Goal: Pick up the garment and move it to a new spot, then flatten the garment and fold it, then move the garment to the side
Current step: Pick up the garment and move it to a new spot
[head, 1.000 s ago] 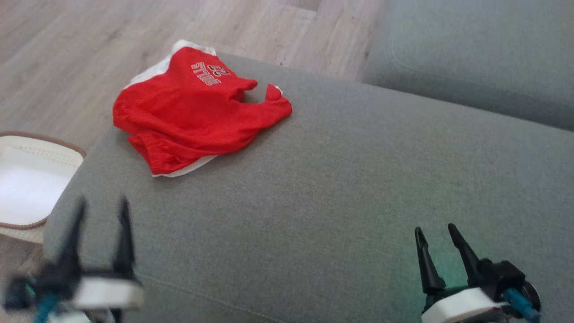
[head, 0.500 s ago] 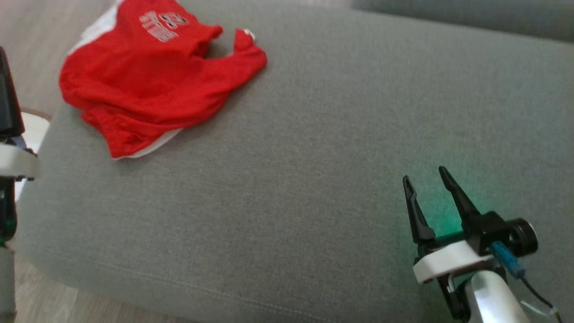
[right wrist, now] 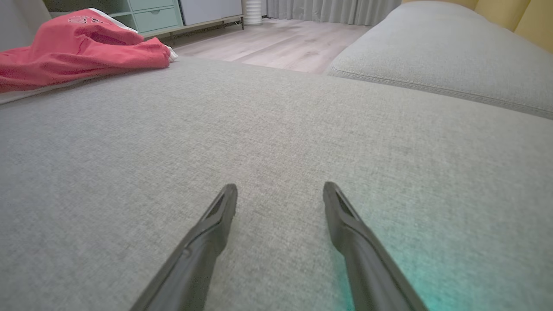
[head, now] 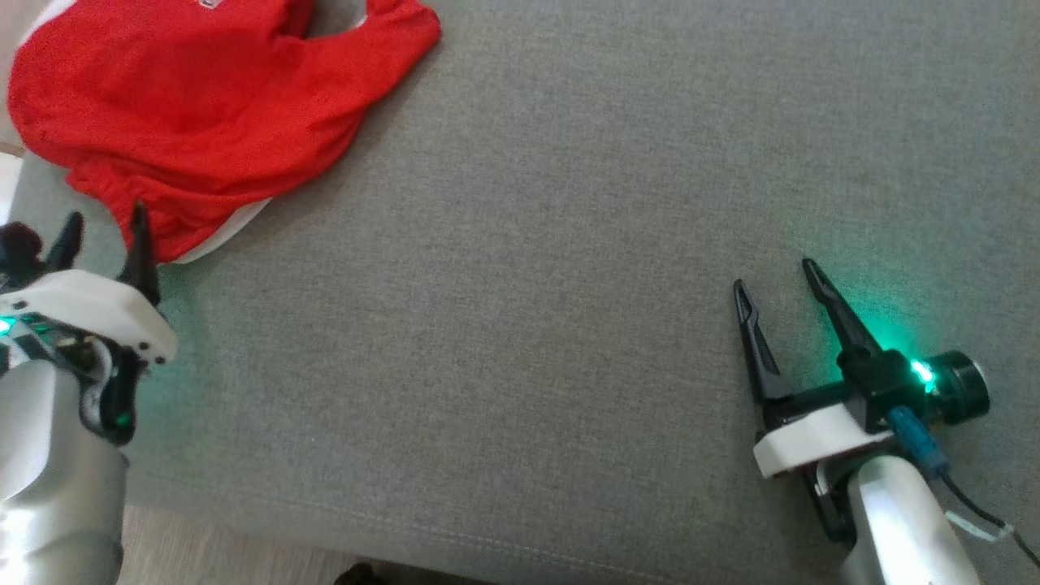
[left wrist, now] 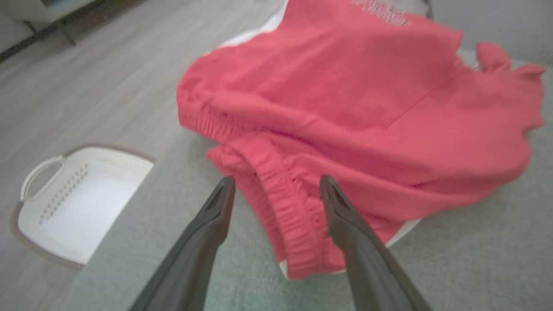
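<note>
The garment (head: pixel 195 106) is a crumpled red piece with white trim, lying at the far left end of the grey sofa cushion (head: pixel 569 244). In the left wrist view the garment (left wrist: pixel 367 112) shows its ribbed elastic hem, which runs between the two open fingers. My left gripper (head: pixel 104 231) stands open at the garment's near edge; whether it touches the cloth I cannot tell. My right gripper (head: pixel 776 276) is open over bare cushion far to the right, with nothing between its fingers (right wrist: pixel 216 224). The garment (right wrist: pixel 82 47) lies far off at the upper left in the right wrist view.
A white perforated basket (left wrist: pixel 73 203) with a brown rim sits on the wooden floor (left wrist: pixel 86 77) left of the cushion. A second grey cushion (right wrist: pixel 453 56) lies beyond a gap to the right. The cushion's front edge (head: pixel 406 536) runs along the bottom.
The head camera has tilted down, so the garment slid to the upper left of the picture. My left gripper has come up to the garment's near edge. The right gripper stays open.
</note>
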### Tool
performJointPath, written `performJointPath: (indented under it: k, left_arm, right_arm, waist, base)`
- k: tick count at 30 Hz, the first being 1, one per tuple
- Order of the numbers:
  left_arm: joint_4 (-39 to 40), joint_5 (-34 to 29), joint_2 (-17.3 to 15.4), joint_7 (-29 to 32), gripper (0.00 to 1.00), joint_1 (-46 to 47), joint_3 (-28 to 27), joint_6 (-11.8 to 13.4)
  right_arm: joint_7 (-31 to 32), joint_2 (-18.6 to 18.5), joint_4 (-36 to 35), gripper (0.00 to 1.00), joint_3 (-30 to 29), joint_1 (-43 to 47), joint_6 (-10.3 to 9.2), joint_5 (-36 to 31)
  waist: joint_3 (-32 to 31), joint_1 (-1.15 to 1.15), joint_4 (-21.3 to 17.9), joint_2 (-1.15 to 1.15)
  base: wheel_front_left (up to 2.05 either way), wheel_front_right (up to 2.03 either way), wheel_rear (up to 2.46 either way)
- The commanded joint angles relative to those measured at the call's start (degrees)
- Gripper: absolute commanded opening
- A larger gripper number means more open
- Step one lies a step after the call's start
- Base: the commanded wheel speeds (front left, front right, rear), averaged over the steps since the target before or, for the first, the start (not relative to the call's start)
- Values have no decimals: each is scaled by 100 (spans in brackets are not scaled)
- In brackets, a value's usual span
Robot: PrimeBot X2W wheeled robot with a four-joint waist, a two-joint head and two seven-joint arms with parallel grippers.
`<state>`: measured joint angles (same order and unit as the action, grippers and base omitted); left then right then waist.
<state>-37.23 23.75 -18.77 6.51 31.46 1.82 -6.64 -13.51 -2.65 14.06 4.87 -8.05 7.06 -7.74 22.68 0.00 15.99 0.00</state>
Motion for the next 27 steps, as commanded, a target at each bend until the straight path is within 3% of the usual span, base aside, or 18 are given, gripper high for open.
performJointPath:
  k: [1,7,8,9,11,12,19,27]
  left_arm:
    - [-19,34,-239,32,100,263,-146,-32]
    - [-779,322,-134,264,100,501,25,-69]
    - [-849,359,-132,288,90,525,71,-73]
    - [-887,400,-131,279,59,549,111,-77]
    - [-874,458,-172,143,7,600,188,-80]
    - [-846,481,-209,42,0,622,220,-81]
    - [-479,574,-701,-341,0,616,524,-83]
    - [550,458,-1402,-160,0,815,809,-84]
  right_arm:
    - [29,-22,-190,100,95,-168,43,-53]
    - [86,-22,-291,100,69,-184,43,-87]
    - [89,-22,-301,100,67,-174,43,-77]
    - [89,-22,-305,100,67,-165,43,-63]
    - [79,-22,-292,100,61,-157,43,-25]
    - [70,-22,-282,100,56,-157,43,-1]
    - [-34,-22,-63,100,80,-171,43,252]
    - [-130,-22,285,100,70,-29,43,692]
  waist:
    - [105,0,-27,0]
    - [211,0,-130,0]
    - [210,0,-146,0]
    - [206,0,-163,0]
    - [183,0,-193,0]
    - [161,0,-206,0]
    - [-214,0,-279,0]
    - [-1005,0,-430,0]
  base:
    - [0,0,0]
    - [0,0,0]
    - [0,0,0]
    - [0,0,0]
    - [0,0,0]
    - [0,0,0]
    - [0,0,0]
    - [0,0,0]
